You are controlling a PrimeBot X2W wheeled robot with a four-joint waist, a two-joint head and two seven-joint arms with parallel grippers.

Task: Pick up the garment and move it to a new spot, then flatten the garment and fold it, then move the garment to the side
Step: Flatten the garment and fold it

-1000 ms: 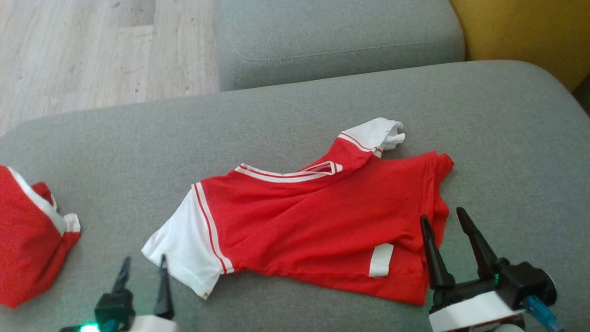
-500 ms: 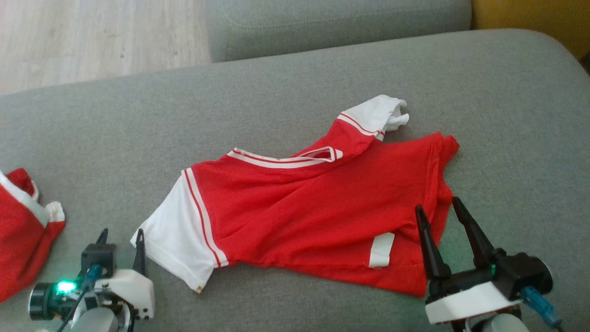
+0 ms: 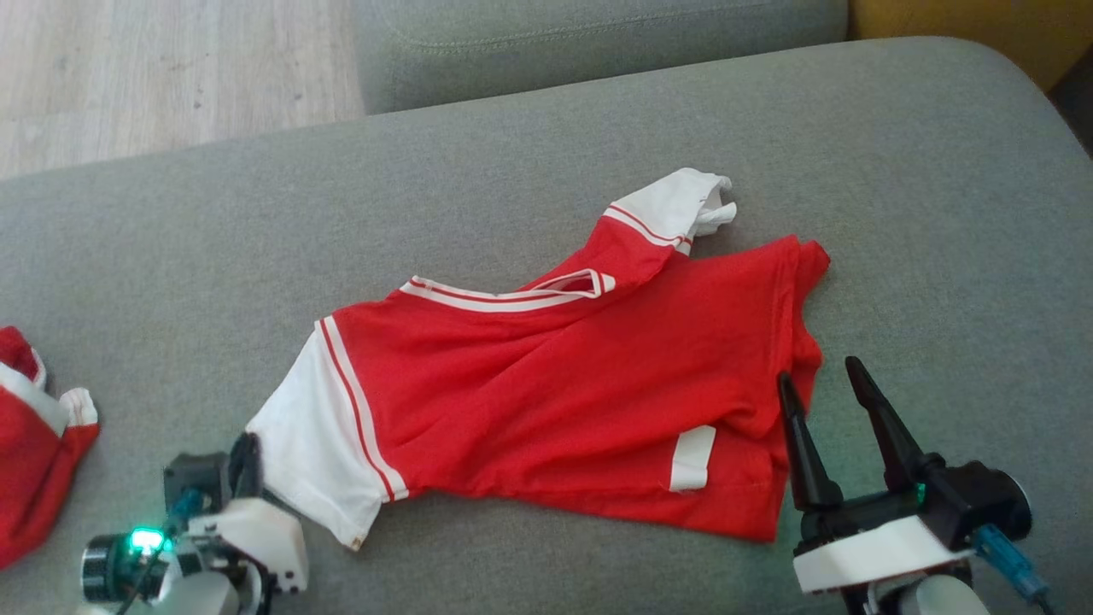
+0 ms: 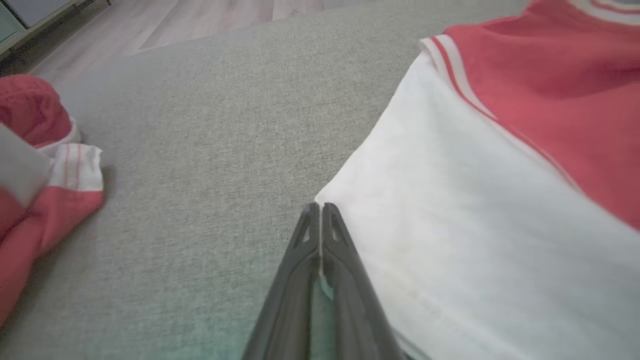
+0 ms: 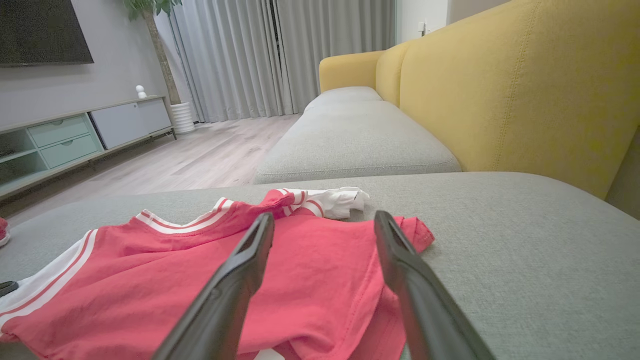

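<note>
Garment (image 3: 555, 384), sleeve edge beside pressed-together left end effector (image 4: 320, 206); right end effector (image 3: 815, 369) spread.

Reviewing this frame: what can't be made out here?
Left wrist view: the left gripper is at the corner of the white sleeve; its shut jaws hide whether cloth is pinched.
Head view: the second red garment is cut off by the left edge, so its kind is unclear.
Head view: the right gripper, jaws open, is over the red shirt hem; contact cannot be told.

Left hand (image 4: 320, 206), fingers apart a second ago, now together at the corner of the white sleeve (image 4: 450, 225) of the garment (image 3: 581, 384).
</note>
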